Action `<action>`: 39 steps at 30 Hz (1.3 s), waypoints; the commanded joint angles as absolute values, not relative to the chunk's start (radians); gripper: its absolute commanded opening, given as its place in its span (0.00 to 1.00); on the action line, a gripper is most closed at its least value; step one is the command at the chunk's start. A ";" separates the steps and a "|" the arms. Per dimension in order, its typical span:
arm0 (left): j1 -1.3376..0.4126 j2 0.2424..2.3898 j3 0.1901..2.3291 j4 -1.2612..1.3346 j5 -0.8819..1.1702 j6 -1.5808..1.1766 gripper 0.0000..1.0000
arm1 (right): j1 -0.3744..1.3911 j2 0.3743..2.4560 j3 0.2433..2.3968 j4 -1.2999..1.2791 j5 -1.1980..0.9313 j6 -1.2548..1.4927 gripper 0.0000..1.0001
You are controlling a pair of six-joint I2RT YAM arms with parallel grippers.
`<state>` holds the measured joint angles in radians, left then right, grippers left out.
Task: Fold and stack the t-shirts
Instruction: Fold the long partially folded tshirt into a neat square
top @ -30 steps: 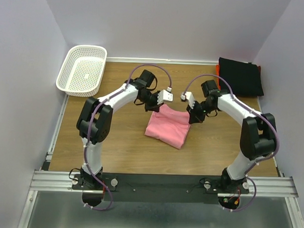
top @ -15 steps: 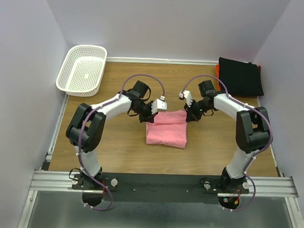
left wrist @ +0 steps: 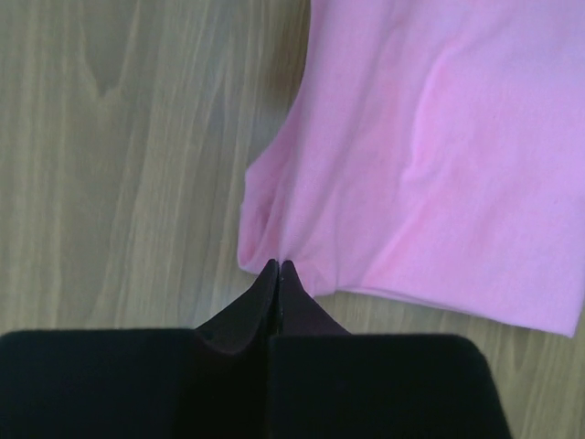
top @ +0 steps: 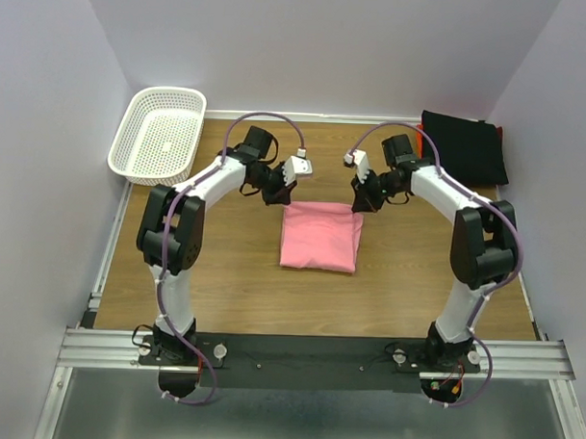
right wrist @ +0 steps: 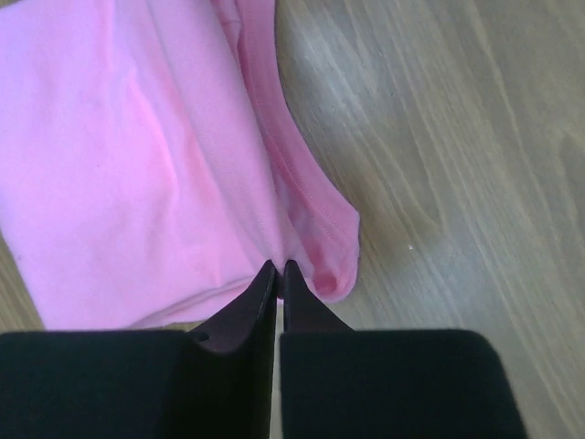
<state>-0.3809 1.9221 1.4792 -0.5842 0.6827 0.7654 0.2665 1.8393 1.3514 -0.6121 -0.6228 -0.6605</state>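
Note:
A folded pink t-shirt [top: 320,237] is held as a rectangle, its far edge raised, in the middle of the wooden table [top: 234,266]. My left gripper [top: 275,195] is at its far left corner, jaws closed on the cloth edge; the left wrist view shows the fingertips [left wrist: 278,266] pinching the pink hem [left wrist: 411,165]. My right gripper [top: 362,202] is at the far right corner, shut on the cloth; the right wrist view shows its tips [right wrist: 277,265] pinching the pink fold [right wrist: 137,183]. A folded black t-shirt [top: 464,146] lies at the back right.
A white plastic basket [top: 159,133] stands at the back left corner. Something orange [top: 419,137] shows at the left edge of the black shirt. Walls enclose the table on three sides.
Both grippers moved toward the far side and a little to the left, drawing the pink shirt's top edge with them. The shirt went from a skewed, lifted bundle to a straighter rectangle, its far edge still held up.

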 commanded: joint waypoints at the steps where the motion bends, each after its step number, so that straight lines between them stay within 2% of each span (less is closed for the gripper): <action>1: -0.364 1.979 1.503 -0.606 0.652 0.772 0.22 | 0.262 1.904 1.371 -0.618 -0.614 -0.617 0.12; 4: -0.364 1.985 1.514 -0.600 0.669 0.770 0.30 | 0.261 1.891 1.358 -0.611 -0.601 -0.612 0.14; 8: -0.364 1.983 1.525 -0.557 0.684 0.739 0.31 | 0.261 1.875 1.350 -0.597 -0.592 -0.595 0.13; 13: -0.364 1.945 1.491 -0.516 0.701 0.706 0.44 | 0.261 1.855 1.373 -0.594 -0.606 -0.535 0.02; 24: -0.357 1.844 1.433 -0.463 0.715 0.627 0.44 | 0.196 1.813 1.353 -0.595 -0.620 -0.480 0.01; 28: -0.357 1.847 1.419 -0.430 0.727 0.583 0.44 | 0.196 1.867 1.353 -0.595 -0.601 -0.479 0.02; 29: -0.356 1.853 1.425 -0.419 0.732 0.572 0.45 | 0.196 1.891 1.354 -0.595 -0.583 -0.482 0.07; 30: -0.356 1.858 1.436 -0.419 0.736 0.560 0.45 | 0.196 1.904 1.356 -0.595 -0.562 -0.480 0.17; 31: -0.357 1.864 1.442 -0.417 0.750 0.546 0.48 | 0.196 1.907 1.359 -0.597 -0.520 -0.470 0.40; 33: -0.357 1.868 1.451 -0.410 0.773 0.516 0.51 | 0.195 1.895 1.364 -0.591 -0.482 -0.457 0.59; 34: -0.357 1.870 1.448 -0.402 0.787 0.482 0.51 | 0.193 1.885 1.367 -0.583 -0.463 -0.440 0.80; 35: -0.356 1.870 1.436 -0.381 0.817 0.460 0.56 | 0.193 1.862 1.379 -0.568 -0.425 -0.398 0.87; 39: -0.362 1.867 1.382 -0.298 0.911 0.327 0.56 | 0.195 1.800 1.408 -0.548 -0.422 -0.290 0.87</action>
<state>-0.3618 1.8664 1.4307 -0.3927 0.7738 0.4778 0.1951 1.8729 1.3582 -0.5854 -0.4747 -0.4061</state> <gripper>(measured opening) 0.561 0.864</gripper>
